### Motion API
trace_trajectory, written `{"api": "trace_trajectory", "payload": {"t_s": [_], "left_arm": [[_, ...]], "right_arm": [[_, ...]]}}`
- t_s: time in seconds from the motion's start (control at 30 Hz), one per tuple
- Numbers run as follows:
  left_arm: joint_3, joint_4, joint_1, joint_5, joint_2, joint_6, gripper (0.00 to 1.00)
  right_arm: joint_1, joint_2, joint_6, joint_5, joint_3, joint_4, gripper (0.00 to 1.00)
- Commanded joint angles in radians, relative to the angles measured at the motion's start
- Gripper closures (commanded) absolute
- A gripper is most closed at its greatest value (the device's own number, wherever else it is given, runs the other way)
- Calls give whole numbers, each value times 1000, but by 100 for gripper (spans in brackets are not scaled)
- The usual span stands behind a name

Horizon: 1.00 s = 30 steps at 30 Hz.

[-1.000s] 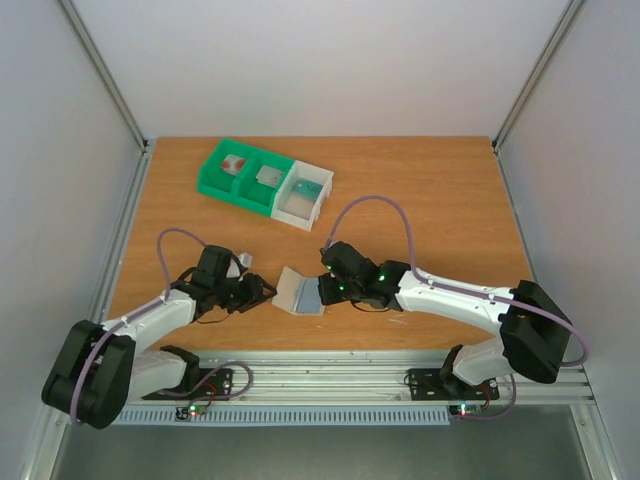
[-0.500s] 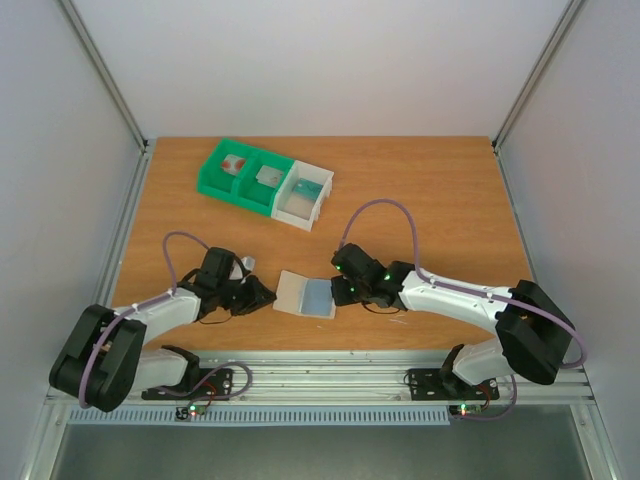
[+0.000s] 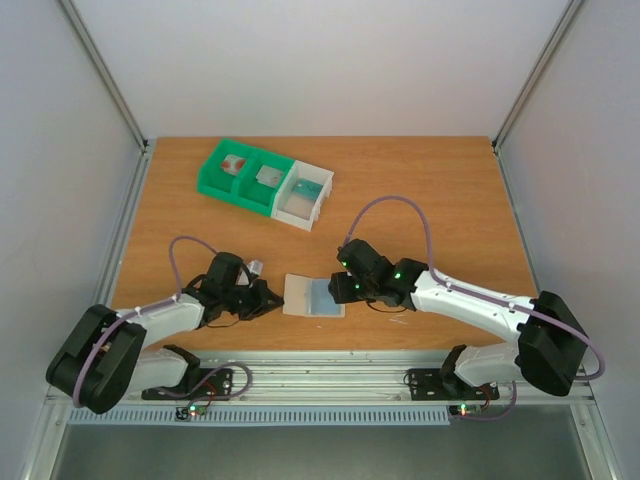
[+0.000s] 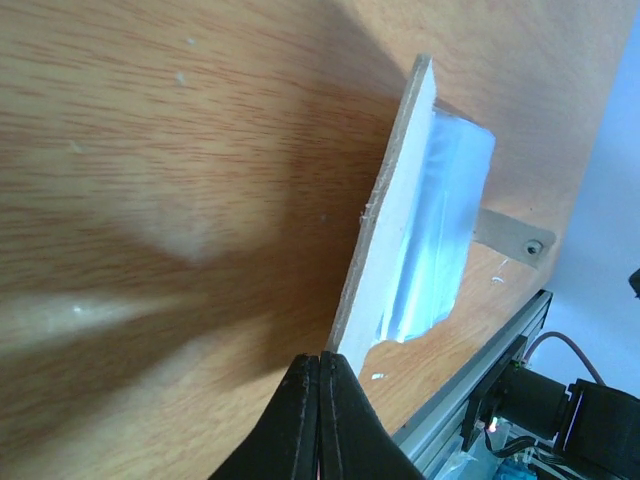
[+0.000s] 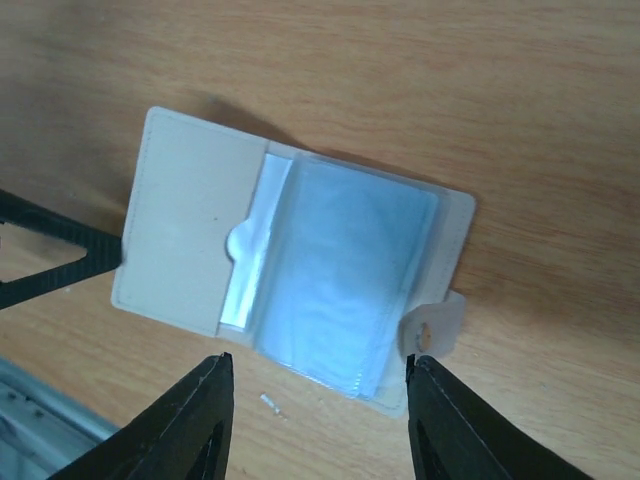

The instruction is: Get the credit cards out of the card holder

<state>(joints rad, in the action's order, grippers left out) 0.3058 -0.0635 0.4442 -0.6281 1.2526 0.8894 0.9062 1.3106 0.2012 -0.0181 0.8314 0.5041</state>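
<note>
The card holder (image 3: 313, 296) is held open between my two grippers, its left edge raised off the table, with a white panel on the left and pale blue sleeves (image 5: 340, 270) on the right. Its small tab (image 5: 435, 330) sticks out on the right edge. I see no credit cards in its sleeves. My left gripper (image 3: 277, 298) is shut, and its tips pinch the holder's (image 4: 420, 220) left edge. My right gripper (image 5: 318, 362) hovers open over the holder's right edge and holds nothing. A small white card with red marks (image 3: 234, 164) lies in the tray.
A green-and-white compartment tray (image 3: 262, 180) stands at the back left, with small flat things in its compartments. The metal rail (image 3: 320, 375) runs along the table's near edge, close in front of the holder. Grey walls close off both sides.
The holder, raised and half folded between both grippers a second ago, is now open, its left edge held up by the left gripper. The right gripper opened and let it go. The left gripper shut and slid right.
</note>
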Motion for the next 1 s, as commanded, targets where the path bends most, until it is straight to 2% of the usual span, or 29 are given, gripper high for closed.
{"api": "trace_trajectory", "payload": {"t_s": [0.0, 0.2, 0.5, 0.73, 0.97], "left_arm": [[-19, -38, 30, 44, -51, 41, 100], [-30, -23, 42, 65, -49, 58, 100], [-48, -11, 46, 74, -56, 64, 99], [-54, -20, 47, 70, -34, 57, 100], [-56, -14, 47, 67, -34, 48, 100]], "right_arm": [[2, 15, 39, 94, 15, -35, 50], [2, 132, 23, 156, 22, -110, 49], [-36, 229, 28, 53, 21, -71, 47], [-61, 259, 43, 151, -16, -176, 46], [-62, 302, 60, 160, -15, -191, 44]]}}
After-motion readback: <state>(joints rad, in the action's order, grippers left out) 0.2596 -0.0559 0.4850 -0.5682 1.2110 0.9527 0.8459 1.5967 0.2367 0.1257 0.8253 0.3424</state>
